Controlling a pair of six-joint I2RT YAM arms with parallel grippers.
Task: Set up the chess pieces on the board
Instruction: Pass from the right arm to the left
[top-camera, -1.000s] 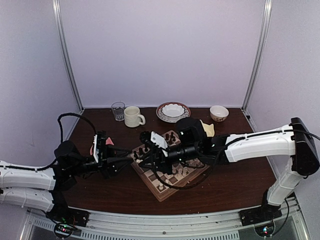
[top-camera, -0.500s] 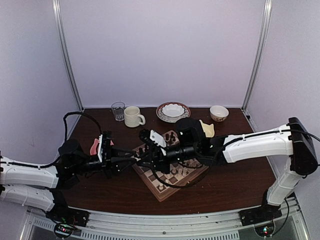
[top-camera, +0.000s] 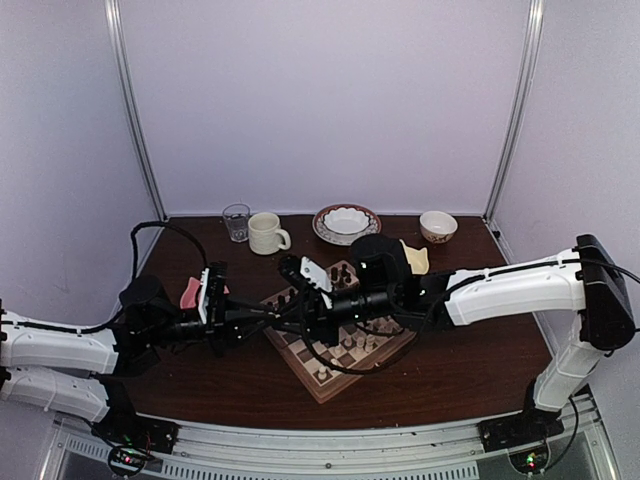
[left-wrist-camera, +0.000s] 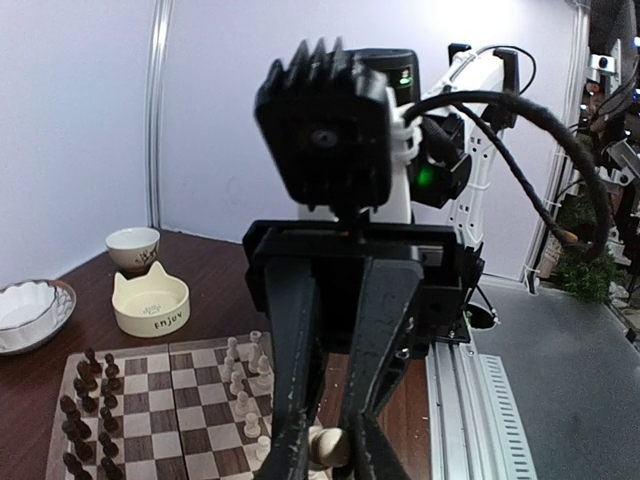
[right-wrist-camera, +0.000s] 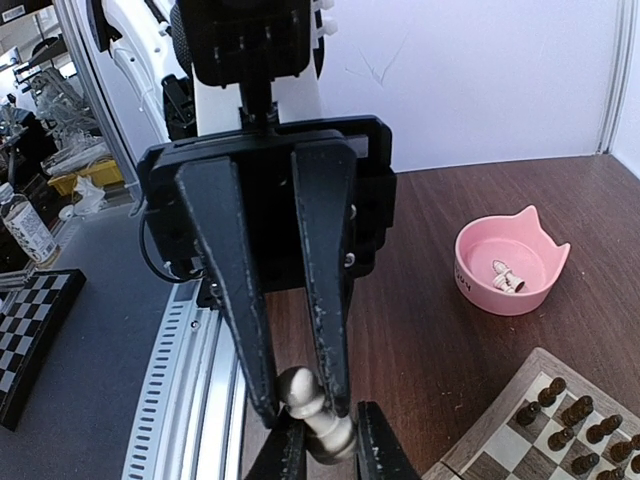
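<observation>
Both grippers meet tip to tip above the left corner of the board (top-camera: 322, 393). My right gripper (right-wrist-camera: 325, 455) is shut on the base of a cream-white pawn (right-wrist-camera: 303, 390). My left gripper (right-wrist-camera: 300, 402) reaches in from the opposite side, its fingers pressed on both sides of the pawn's round head. In the left wrist view the pawn (left-wrist-camera: 340, 445) shows low between the dark fingers. Several cream chess pieces (left-wrist-camera: 245, 385) stand in two rows on the board (left-wrist-camera: 150, 400), with dark pieces (left-wrist-camera: 85, 410) along the far side.
A pink cat-shaped bowl (right-wrist-camera: 470, 262) left of the board holds a few cream pieces (right-wrist-camera: 505, 278). A cream cat bowl (left-wrist-camera: 150, 305) sits behind the board. At the back stand a mug (top-camera: 266, 233), a glass (top-camera: 236, 221), a bowl on a plate (top-camera: 346, 222) and a small bowl (top-camera: 437, 226).
My left gripper has moved right to meet the right gripper and its jaws have narrowed onto the pawn's head. The right arm has barely moved.
</observation>
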